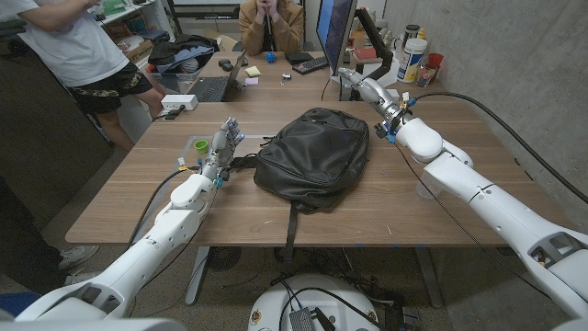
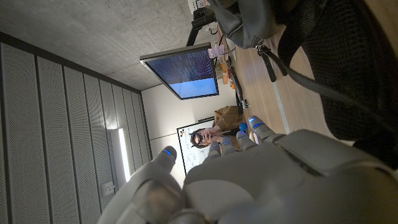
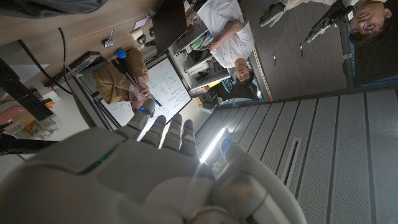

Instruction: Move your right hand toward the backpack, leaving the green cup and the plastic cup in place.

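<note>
Looking from the head, we find the backpack [image 1: 310, 158] mid-frame, our right hand [image 1: 360, 87] up right of it, holding nothing, fingers apart. We judge the reach just begun; next we swing leftward, sparing the green cup [image 1: 201, 145].

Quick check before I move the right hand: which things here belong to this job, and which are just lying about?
Job:
- backpack, black, mid-table
- green cup, beside the left hand; leave in place
- right hand, above the back of the table, by the monitor
- plastic cup, under the right arm; leave in place

Lying about:
- laptop on the far desk
- monitor
- white bottle
</note>
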Controlling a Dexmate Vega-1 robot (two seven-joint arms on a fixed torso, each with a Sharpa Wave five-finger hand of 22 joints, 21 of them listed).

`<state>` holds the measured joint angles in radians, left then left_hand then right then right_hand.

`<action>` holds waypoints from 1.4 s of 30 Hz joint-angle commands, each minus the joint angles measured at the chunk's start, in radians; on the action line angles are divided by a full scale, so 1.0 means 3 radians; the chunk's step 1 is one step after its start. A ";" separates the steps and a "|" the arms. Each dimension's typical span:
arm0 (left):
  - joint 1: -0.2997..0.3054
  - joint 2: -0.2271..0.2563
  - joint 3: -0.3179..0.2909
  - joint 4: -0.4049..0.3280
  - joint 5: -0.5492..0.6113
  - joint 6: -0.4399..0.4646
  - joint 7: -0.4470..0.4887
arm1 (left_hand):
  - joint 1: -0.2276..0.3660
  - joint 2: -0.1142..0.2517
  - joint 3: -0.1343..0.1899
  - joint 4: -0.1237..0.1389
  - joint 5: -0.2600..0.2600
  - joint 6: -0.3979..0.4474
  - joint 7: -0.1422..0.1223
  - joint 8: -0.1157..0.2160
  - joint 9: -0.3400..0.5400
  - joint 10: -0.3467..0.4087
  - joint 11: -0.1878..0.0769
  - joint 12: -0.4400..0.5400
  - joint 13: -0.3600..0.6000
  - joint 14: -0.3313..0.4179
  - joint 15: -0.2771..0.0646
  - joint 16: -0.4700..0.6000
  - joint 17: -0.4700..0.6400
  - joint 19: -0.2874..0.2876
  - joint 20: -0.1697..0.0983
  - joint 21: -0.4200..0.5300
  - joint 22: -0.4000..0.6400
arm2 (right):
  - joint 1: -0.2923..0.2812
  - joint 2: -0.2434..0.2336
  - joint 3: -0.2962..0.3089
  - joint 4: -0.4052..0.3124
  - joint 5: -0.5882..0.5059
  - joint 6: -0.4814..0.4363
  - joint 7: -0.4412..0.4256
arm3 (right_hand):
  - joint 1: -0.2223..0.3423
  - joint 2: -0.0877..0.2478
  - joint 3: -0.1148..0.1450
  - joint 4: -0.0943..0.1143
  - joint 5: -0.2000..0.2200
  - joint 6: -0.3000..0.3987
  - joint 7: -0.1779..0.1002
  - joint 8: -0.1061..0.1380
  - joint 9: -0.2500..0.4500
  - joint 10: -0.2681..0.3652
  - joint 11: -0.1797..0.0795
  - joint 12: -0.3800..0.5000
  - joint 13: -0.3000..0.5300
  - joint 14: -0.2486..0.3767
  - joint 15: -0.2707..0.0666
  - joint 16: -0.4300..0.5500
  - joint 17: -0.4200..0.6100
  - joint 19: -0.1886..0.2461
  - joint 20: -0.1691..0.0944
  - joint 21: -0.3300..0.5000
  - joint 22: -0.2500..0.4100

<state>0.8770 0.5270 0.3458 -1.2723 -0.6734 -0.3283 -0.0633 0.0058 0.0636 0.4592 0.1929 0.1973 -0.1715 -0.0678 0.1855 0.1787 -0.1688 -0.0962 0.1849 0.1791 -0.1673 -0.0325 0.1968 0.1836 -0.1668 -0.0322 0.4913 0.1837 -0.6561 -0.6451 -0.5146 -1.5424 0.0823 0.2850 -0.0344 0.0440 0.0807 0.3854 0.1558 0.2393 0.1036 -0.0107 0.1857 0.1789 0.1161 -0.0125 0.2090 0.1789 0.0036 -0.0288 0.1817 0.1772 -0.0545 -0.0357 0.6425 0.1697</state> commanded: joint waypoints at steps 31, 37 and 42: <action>0.0021 0.0007 -0.0006 -0.0011 -0.0016 -0.0003 -0.0012 | 0.0010 0.0387 -0.0015 -0.0001 0.0024 -0.0273 -0.0013 0.0009 0.0016 -0.0195 -0.0010 0.0019 0.0007 -0.0467 -0.0208 0.0003 0.0014 -0.0149 -0.0297 -0.0025 0.0015 | 0.0005 -0.0171 -0.0110 -0.0348 -0.0959 -0.0181 -0.0243 | 0.0028 0.0264 0.0025 0.0005 -0.0009 0.0046 -0.0002 0.0019 0.0018 0.0071 -0.0025 0.0016 0.0015 0.0026 -0.0113 0.0016 0.0001 0.0004 -0.0282 -0.0046 0.0020; 0.0032 0.0012 -0.0010 -0.0021 -0.0021 -0.0005 -0.0011 | 0.0011 0.0388 -0.0014 -0.0001 0.0024 -0.0273 -0.0018 0.0009 0.0016 -0.0195 -0.0006 0.0019 0.0006 -0.0466 -0.0206 0.0003 0.0013 -0.0148 -0.0295 -0.0027 0.0015 | 0.0023 -0.0198 -0.0145 -0.0410 -0.1137 -0.0235 -0.0258 | 0.0033 0.0269 0.0026 0.0001 -0.0009 0.0050 -0.0011 0.0020 0.0018 0.0071 -0.0021 0.0014 0.0015 0.0025 -0.0116 0.0015 0.0001 -0.0009 -0.0298 -0.0059 0.0019; 0.0043 0.0018 -0.0015 -0.0030 -0.0024 -0.0008 -0.0013 | 0.0011 0.0388 -0.0014 -0.0001 0.0024 -0.0274 -0.0025 0.0009 0.0016 -0.0193 -0.0014 0.0020 0.0006 -0.0467 -0.0213 0.0002 0.0013 -0.0146 -0.0302 -0.0029 0.0015 | -0.0005 -0.0232 -0.0124 -0.0522 -0.1182 -0.0331 -0.0243 | 0.0039 0.0272 0.0028 -0.0005 -0.0010 0.0052 -0.0014 0.0020 0.0018 0.0065 -0.0017 0.0011 0.0015 0.0024 -0.0121 0.0015 0.0001 -0.0017 -0.0301 -0.0066 0.0019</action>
<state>0.8838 0.5289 0.3446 -1.2753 -0.6776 -0.3276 -0.0665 0.0058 0.0636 0.4592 0.1929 0.1974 -0.1715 -0.0678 0.1855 0.1787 -0.1688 -0.0962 0.1849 0.1791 -0.1673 -0.0325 0.1968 0.1836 -0.1668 -0.0322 0.4836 0.1836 -0.6526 -0.6965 -0.5501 -1.6482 -0.2129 0.2275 -0.1045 0.0480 0.0847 0.3853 0.1558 0.2393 0.1090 -0.0161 0.1857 0.1789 0.1323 -0.0177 0.2090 0.1789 0.0092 -0.0343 0.1817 0.1772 -0.0545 -0.0357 0.6282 0.1696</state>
